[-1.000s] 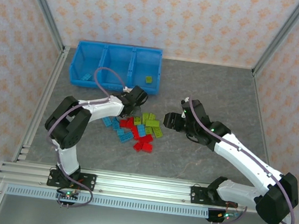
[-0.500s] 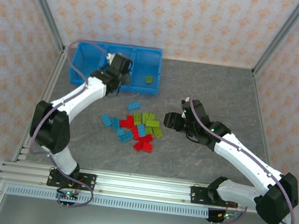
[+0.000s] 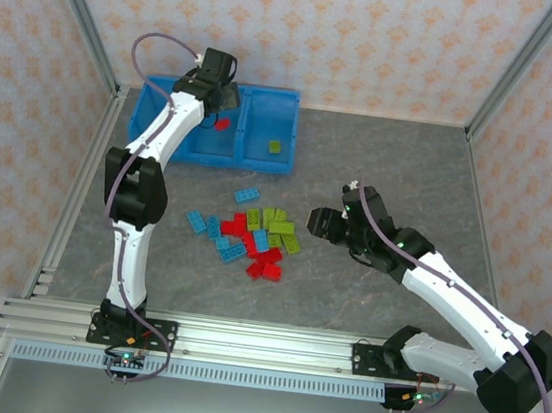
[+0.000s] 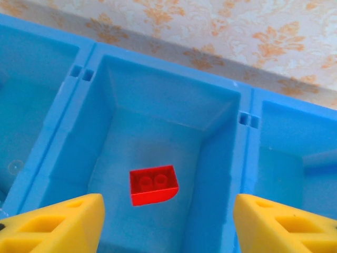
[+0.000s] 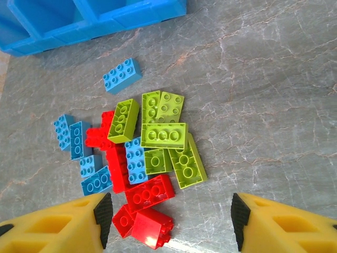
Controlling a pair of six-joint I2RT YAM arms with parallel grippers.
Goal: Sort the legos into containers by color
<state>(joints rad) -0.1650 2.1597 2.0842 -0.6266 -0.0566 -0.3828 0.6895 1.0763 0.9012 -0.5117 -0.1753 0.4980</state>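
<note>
The containers are one blue tray (image 3: 261, 163) with three compartments at the back left. My left gripper (image 3: 220, 87) hovers open over the middle compartment (image 4: 221, 158). A red brick (image 4: 152, 184) sits in that compartment (image 3: 223, 124), apart from both yellow fingers (image 4: 68, 221). A green brick (image 3: 275, 147) lies in the right compartment. The other legos form a red, blue and green pile (image 3: 252, 239) mid-table. My right gripper (image 3: 316, 222) is open just right of the pile, above bare tabletop, with nothing between its jaws (image 5: 168, 221).
One blue brick (image 3: 248, 196) lies apart between pile and tray (image 5: 105, 21). Patterned walls and metal posts (image 3: 86, 27) enclose the table. An aluminium rail (image 3: 259, 346) runs along the near edge. Bare grey tabletop (image 3: 391, 170) lies behind the right arm.
My left arm swung from the pile up to the tray and its jaws opened, letting the red brick go into the middle compartment. The right gripper shifted slightly right.
</note>
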